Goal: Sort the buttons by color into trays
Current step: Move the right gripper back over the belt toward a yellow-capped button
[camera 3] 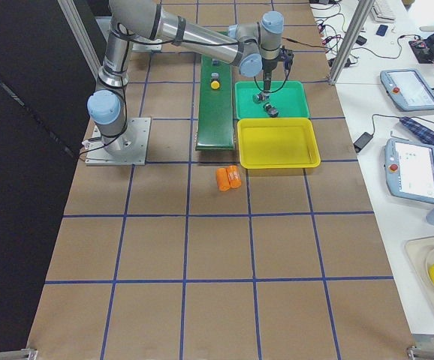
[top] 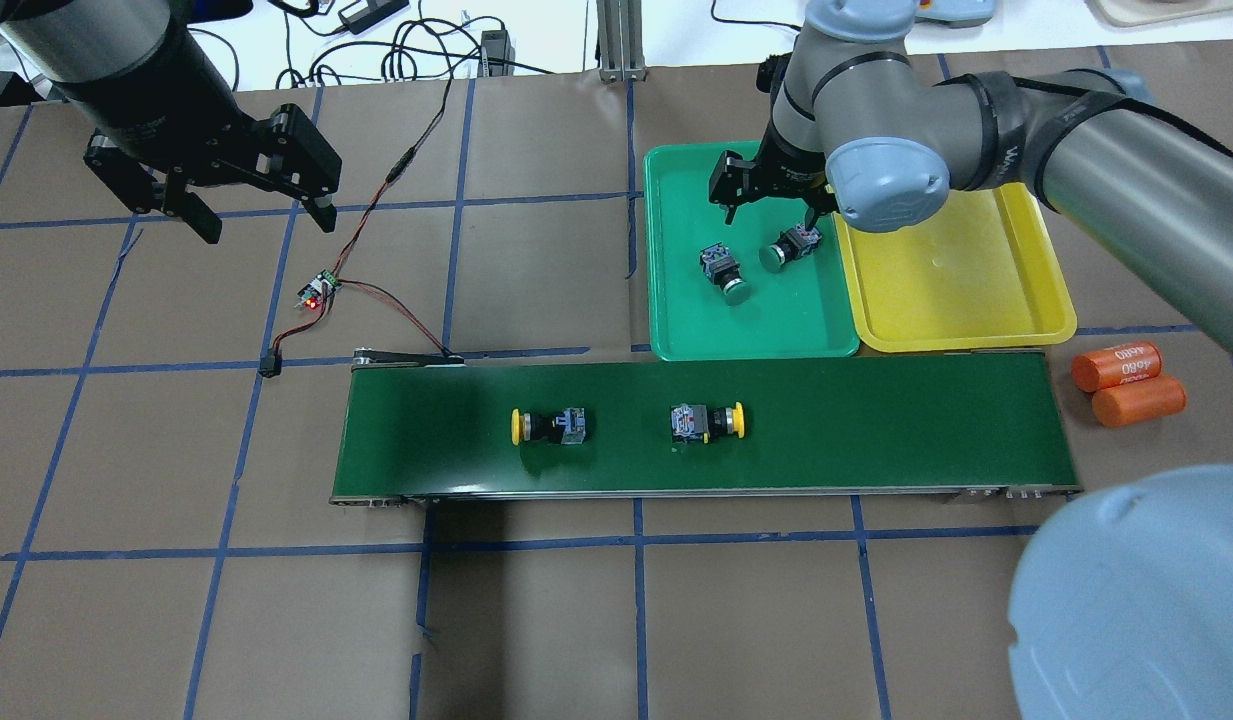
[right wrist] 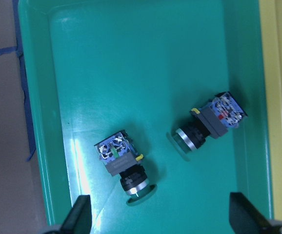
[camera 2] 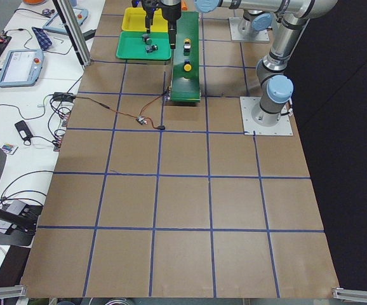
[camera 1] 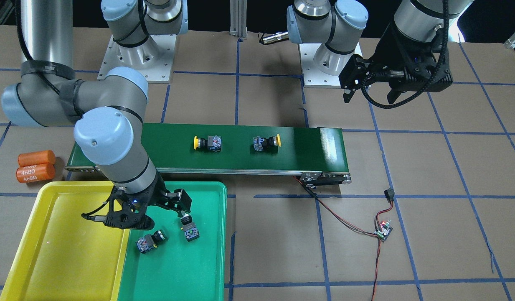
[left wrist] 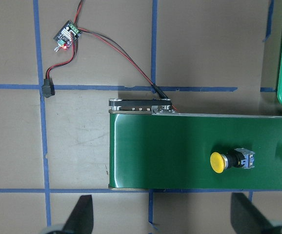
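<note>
Bright, even light, nothing blurring
Glare is streaking one end of the conveyor belt (camera 1: 236,146); soft shadow is hugging its edge.

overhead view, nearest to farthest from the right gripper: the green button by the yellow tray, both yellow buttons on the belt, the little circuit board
From the right gripper:
1. green button, in the green tray, right by it
2. right-hand yellow button, on the belt
3. left-hand yellow button, further along the belt
4. circuit board, far left on the table
</note>
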`<state>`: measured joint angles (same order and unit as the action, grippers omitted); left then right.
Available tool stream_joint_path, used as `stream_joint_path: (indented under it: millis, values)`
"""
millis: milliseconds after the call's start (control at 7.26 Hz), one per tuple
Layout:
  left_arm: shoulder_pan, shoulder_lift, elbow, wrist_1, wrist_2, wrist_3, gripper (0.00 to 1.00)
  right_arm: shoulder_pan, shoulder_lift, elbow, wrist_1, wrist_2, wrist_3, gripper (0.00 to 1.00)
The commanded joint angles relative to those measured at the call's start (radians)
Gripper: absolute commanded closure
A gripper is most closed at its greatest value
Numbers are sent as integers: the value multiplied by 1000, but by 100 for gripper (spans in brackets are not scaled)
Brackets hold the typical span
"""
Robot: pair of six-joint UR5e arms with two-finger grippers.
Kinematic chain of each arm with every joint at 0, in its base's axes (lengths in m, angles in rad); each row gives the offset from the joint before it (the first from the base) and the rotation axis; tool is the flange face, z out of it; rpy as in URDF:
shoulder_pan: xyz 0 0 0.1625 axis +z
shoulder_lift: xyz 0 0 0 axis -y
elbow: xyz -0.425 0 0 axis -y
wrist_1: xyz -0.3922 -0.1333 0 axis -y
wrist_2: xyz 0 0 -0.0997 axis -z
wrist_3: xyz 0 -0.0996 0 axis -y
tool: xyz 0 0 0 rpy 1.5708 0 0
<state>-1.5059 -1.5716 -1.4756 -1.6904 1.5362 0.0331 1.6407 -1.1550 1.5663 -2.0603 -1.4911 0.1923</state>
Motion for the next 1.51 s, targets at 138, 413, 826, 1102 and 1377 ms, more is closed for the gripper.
stream_joint_path:
  millis: [138,413,826,1102,1377]
  values:
    - [1,-2,1,0,2,-1,0,-38,-176,7,258,0,250,0]
    - [1,-4,1,1,4,-1,0,-33,-343,97,333,-68,619,0]
    - [0,-4,6,3,2,-1,0,-32,-419,277,322,-54,867,0]
    - [1,1,2,3,1,2,0,-32,-399,288,318,-52,921,0]
    - [0,1,1,3,2,4,0,-22,-376,305,319,13,946,0]
